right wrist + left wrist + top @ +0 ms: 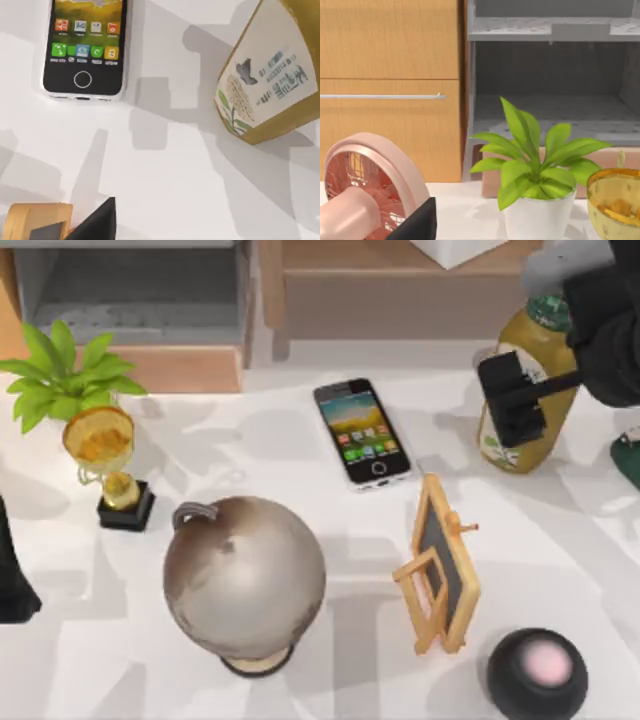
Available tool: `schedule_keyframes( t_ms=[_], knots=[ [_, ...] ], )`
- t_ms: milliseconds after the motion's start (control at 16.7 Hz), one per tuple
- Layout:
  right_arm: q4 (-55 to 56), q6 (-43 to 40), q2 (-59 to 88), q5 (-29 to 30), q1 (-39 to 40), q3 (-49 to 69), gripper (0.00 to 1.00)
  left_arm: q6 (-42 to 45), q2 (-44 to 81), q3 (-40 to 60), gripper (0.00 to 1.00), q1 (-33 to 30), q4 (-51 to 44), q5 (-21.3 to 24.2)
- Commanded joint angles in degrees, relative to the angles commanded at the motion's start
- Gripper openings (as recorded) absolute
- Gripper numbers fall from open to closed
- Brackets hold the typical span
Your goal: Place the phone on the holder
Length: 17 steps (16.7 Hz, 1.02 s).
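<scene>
Phone [362, 433] lies flat and face up on the white worktop [300, 455], toward the far middle, its long axis running far to near with a slight slant, the home-button end nearer to us. In the right wrist view the phone [84, 47] shows its icon rows and round button, with bare worktop between it and the bottle.

Just near and to the right of the phone stands the holder [440, 565], a small wooden easel with a dark panel, tilted back; the two are close but apart. Our right tool [515, 400] hangs to the right of the phone, over the yellow-green bottle [525, 390], so the phone lies to its left and a little nearer. We judge the right arm the closer one by far. It comes in from the far right corner, wrist pointed down at the worktop. Its fingers look spread, with nothing held between them.

The coming move turns on that leftward offset: we would need to carry the right tool clear of the bottle, then close across the phone's short width.

Our left arm [12, 580] sits parked at the left edge; we cannot tell how its tool stands. Further out are a globe [245, 580], a gold trophy [105, 465], a potted plant [65, 375] and a dark round speaker [537, 672].
</scene>
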Motion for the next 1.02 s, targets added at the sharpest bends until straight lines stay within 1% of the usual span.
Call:
schedule_keyframes(
  t_ms=[300,540,780,900,1020],
  knots=[
    [-16.0,3.3,30.7,-0.9,5.5,27.6,1.00,0.0,0.0,0.0,1.00,0.0,0.0,0.0],
    [-24.2,6.1,49.6,-2.3,6.8,48.6,1.00,0.0,0.0,0.0,1.00,0.0,0.0,0.0],
    [-28.1,8.7,61.7,-3.5,5.8,65.2,1.00,0.0,0.0,0.0,1.00,0.0,0.0,0.0],
    [-29.0,9.7,65.2,-4.0,5.0,70.5,1.00,0.0,0.0,0.0,1.00,0.0,0.0,0.0],
    [-29.3,10.2,66.9,-4.3,4.4,73.2,1.00,0.0,0.0,0.0,1.00,0.0,0.0,0.0]
  ],
)
